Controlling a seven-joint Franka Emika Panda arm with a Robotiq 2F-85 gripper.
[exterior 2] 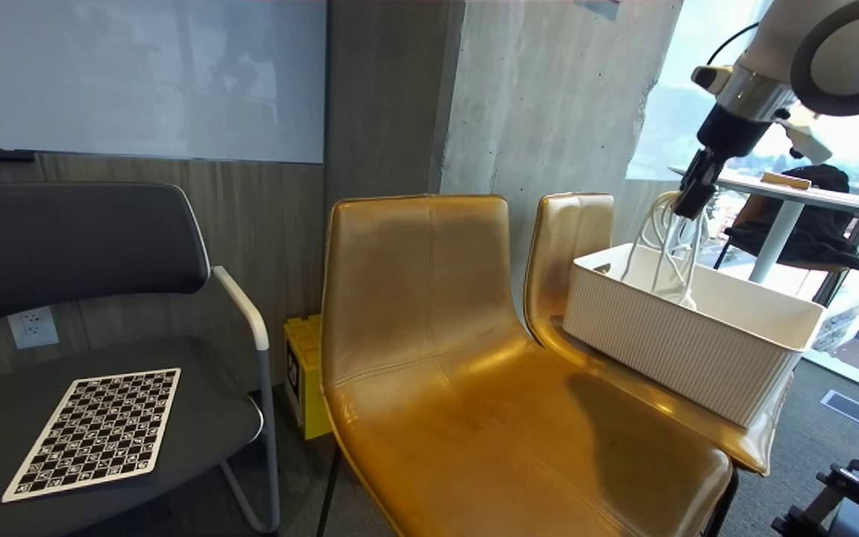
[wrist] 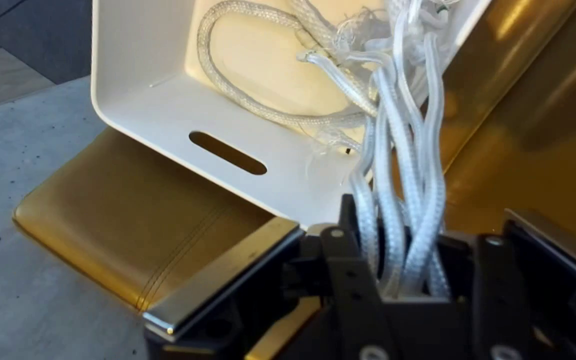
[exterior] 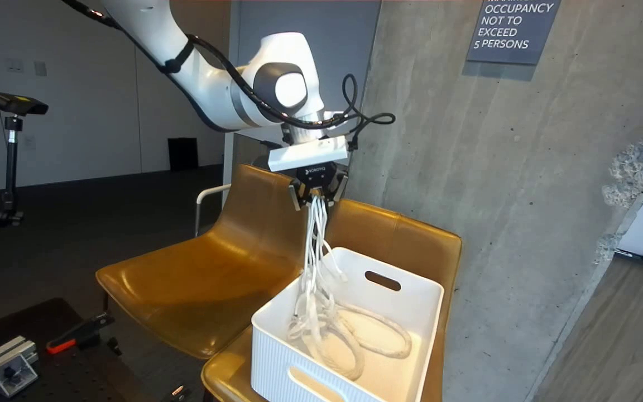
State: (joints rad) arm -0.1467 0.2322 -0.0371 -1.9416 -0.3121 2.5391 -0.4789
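Note:
My gripper is shut on a bundle of white braided rope, pointing down above a white plastic box. In the wrist view several rope strands run out from between the jaws and down into the box, which has a slotted handle hole. Loops of the rope lie on the box's bottom, with frayed ends visible. An exterior view has the gripper tilted over the box, the rope hanging over its inside. The fingertips' contact with the rope is partly hidden.
The box stands on a tan leather chair, beside a second tan chair. A concrete pillar rises behind. A grey chair carries a checkered board. Tools lie at lower left, near a camera on a stand.

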